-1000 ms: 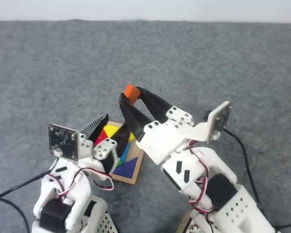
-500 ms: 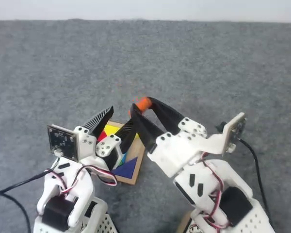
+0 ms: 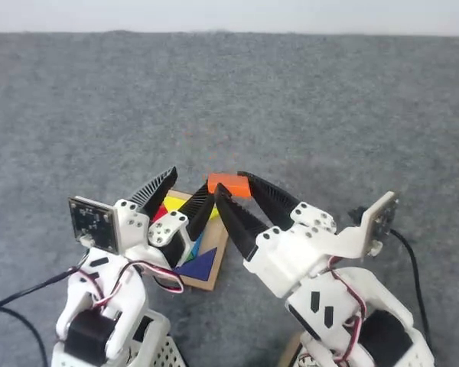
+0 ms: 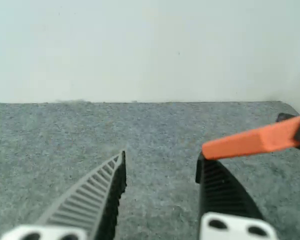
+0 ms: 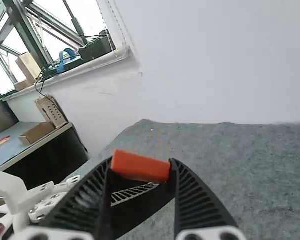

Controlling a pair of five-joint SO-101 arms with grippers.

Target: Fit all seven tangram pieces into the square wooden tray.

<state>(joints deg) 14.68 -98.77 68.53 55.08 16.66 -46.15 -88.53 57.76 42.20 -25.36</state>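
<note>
The right end effector is clenched on an orange piece, which seems to hang just past the far corner of the wooden tray on the grey worktop. The left end effector hangs released over the tray, beside that piece. Other coloured pieces lie in the tray.
</note>
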